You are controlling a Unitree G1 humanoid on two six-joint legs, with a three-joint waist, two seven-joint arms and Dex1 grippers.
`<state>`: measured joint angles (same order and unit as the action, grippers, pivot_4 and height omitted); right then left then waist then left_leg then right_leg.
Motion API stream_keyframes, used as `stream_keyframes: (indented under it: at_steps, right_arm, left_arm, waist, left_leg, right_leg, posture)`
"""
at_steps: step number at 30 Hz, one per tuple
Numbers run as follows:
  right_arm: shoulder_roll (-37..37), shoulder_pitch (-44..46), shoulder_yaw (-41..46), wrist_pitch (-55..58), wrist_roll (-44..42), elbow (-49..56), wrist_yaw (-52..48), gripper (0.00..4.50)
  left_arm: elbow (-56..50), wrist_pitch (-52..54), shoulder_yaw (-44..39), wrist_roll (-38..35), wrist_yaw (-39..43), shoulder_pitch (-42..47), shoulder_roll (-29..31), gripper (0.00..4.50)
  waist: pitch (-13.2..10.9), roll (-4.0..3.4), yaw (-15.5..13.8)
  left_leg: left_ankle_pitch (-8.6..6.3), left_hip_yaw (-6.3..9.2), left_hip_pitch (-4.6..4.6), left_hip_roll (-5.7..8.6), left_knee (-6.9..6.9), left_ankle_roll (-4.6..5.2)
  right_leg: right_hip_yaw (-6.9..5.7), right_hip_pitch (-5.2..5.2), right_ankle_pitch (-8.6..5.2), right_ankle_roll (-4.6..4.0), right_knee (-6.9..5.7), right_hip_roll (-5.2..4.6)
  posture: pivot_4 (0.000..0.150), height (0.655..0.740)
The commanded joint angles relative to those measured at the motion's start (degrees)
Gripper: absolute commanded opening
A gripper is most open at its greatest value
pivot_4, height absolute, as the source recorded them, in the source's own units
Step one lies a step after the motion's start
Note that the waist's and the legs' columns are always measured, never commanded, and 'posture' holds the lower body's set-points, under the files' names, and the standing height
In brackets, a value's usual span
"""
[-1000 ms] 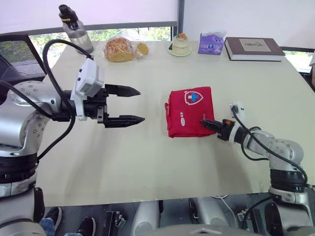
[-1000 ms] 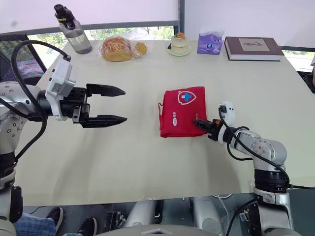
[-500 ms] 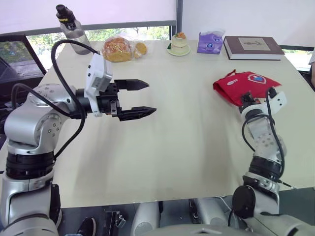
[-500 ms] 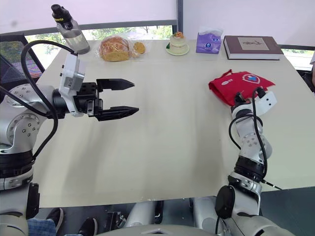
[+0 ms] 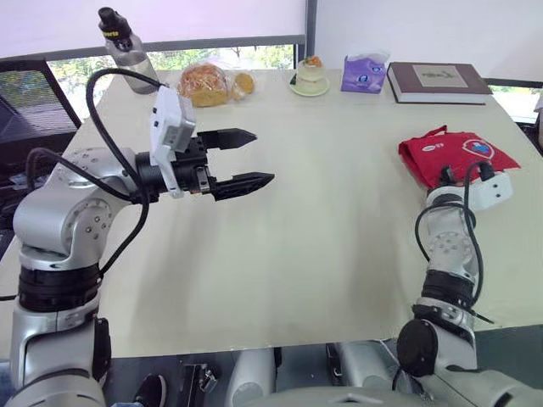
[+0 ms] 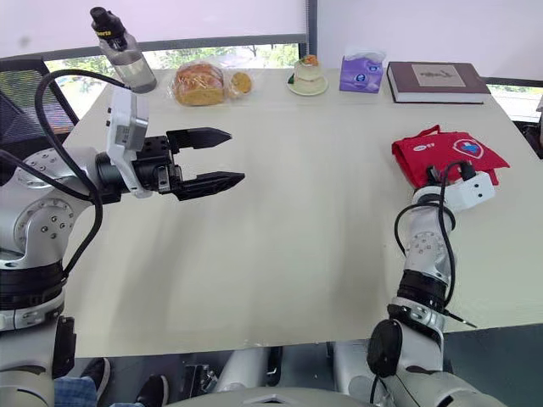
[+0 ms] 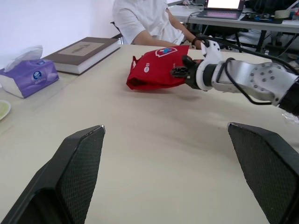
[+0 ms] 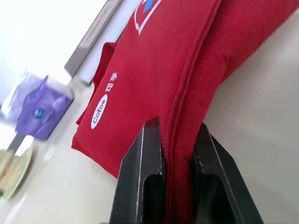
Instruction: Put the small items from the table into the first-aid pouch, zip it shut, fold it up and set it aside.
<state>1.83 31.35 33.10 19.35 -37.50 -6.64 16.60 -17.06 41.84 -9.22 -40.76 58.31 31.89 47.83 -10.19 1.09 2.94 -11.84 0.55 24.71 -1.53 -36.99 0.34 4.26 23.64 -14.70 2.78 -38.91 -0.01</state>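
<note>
The red first-aid pouch lies folded near the table's right edge, its shield logo facing up. My right gripper is shut on the pouch's near edge; the right wrist view shows both fingers pinching the red fabric. My left gripper hovers open over the left half of the table, far from the pouch, with nothing between its fingers. The left wrist view looks across the bare tabletop to the pouch and the right gripper holding it.
Along the far edge stand a water bottle, bagged bread, a small dessert on a plate, a purple tissue pack and a book. A person in a white shirt sits beyond the table.
My right gripper has carried the folded pouch from the table's middle out to the right edge. My left gripper has shifted slightly rightward, still open.
</note>
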Motion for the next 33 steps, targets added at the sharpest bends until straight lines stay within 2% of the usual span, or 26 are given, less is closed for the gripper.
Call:
stream_keyframes:
  at_steps: [1, 3, 6, 8, 12, 14, 19, 27, 30, 33]
  right_arm:
    - [-2.6, -3.7, -4.5, 9.3, -4.5, 6.5, -4.5, 1.61]
    - [-4.3, -6.2, -5.6, 13.5, -6.5, 9.2, -6.4, 2.69]
    - [-7.1, -10.8, -6.4, 19.4, -9.1, 13.4, -7.5, 4.08]
    - [-9.0, -13.4, -7.2, 22.8, -11.2, 16.0, -9.5, 4.43]
    - [-19.0, -21.6, -13.6, 25.6, -9.1, 23.9, -20.9, 4.43]
    - [-27.2, -26.7, -17.9, 20.7, -3.4, 26.8, -31.0, 4.43]
    - [-36.6, -33.6, -21.8, 6.2, 4.8, 28.3, -47.9, 4.43]
    - [-38.6, -39.2, -17.4, -9.7, 4.6, 24.2, -66.2, 4.43]
    - [-38.7, -41.3, -14.3, -12.0, 4.0, 22.3, -69.1, 4.43]
    - [-38.4, -42.9, -12.2, -12.5, 2.8, 21.8, -70.7, 4.43]
  left_arm:
    - [-2.1, -0.7, -1.7, -1.4, -0.2, -0.5, 0.1, 4.50]
    - [-2.4, -0.5, -1.8, -2.1, 0.0, -0.8, 0.0, 4.50]
    - [-2.9, -0.7, -1.9, -2.7, 0.4, -2.0, 0.0, 4.50]
    - [-3.3, -1.0, -1.9, -3.0, 0.7, -3.1, 0.2, 4.50]
    - [-4.7, -2.2, -2.4, -2.5, 1.5, -7.5, 0.7, 4.50]
    - [-5.4, -4.2, -2.1, -0.3, 1.4, -12.2, 0.9, 4.50]
    - [-4.6, -12.2, -1.1, 7.5, 0.3, -22.4, 0.1, 4.50]
    - [-6.5, -19.3, -1.8, 13.8, -6.5, -36.2, -5.7, 4.50]
    - [-8.3, -19.8, -1.5, 17.0, -11.7, -41.5, -8.4, 4.50]
    - [-9.8, -21.4, -1.3, 18.6, -13.5, -44.6, -10.1, 4.50]
  waist:
    - [0.0, 0.00, 0.3]
    - [0.0, 0.00, 0.5]
    - [0.0, -0.01, 0.5]
    - [0.0, 0.00, 0.5]
    - [0.0, 0.00, 0.2]
    - [0.0, -0.02, 0.2]
    - [0.0, -0.05, 0.4]
    - [0.0, -0.01, -0.7]
    - [0.1, 0.03, -1.0]
    - [0.1, 0.03, -1.1]
  left_leg:
    - [0.00, 0.01, -0.02, -0.01, 0.02, 0.00]
    - [0.00, 0.02, -0.02, -0.02, 0.03, 0.00]
    - [0.00, -0.01, -0.02, 0.00, 0.02, 0.00]
    - [0.00, 0.00, 0.00, 0.00, 0.02, 0.00]
    - [0.00, -0.01, 0.01, 0.01, 0.05, 0.01]
    - [0.00, -0.07, -0.02, 0.02, 0.05, 0.01]
    - [-0.01, -0.24, -0.15, 0.02, 0.07, 0.01]
    - [-0.01, -0.27, -0.13, -0.17, -0.11, 0.01]
    - [-0.04, -0.26, -0.07, -0.17, -0.16, 0.06]
    - [-0.05, -0.21, -0.09, -0.17, -0.17, 0.07]
  right_leg:
    - [0.00, 0.00, 0.00, -0.01, -0.01, 0.00]
    - [-0.01, 0.00, -0.01, -0.01, -0.01, 0.03]
    - [0.02, -0.01, -0.01, -0.01, 0.01, 0.00]
    - [0.01, -0.03, -0.01, 0.00, 0.04, -0.01]
    - [0.02, -0.03, -0.03, 0.00, 0.08, -0.03]
    - [0.07, -0.02, -0.04, 0.02, 0.08, -0.03]
    - [0.16, -0.03, -0.17, 0.19, 0.11, 0.01]
    - [0.16, -0.07, -0.25, 0.07, 0.07, -0.05]
    - [0.15, -0.08, -0.23, 0.05, 0.11, -0.10]
    - [0.15, -0.08, -0.24, 0.03, 0.08, -0.12]
  posture:
    - [0.150, 0.7400]
    - [0.150, 0.7400]
    - [0.150, 0.7400]
    - [0.150, 0.7400]
    - [0.150, 0.7400]
    - [0.150, 0.7400]
    - [0.150, 0.7400]
    - [0.150, 0.7400]
    - [0.150, 0.7400]
    - [0.150, 0.7400]
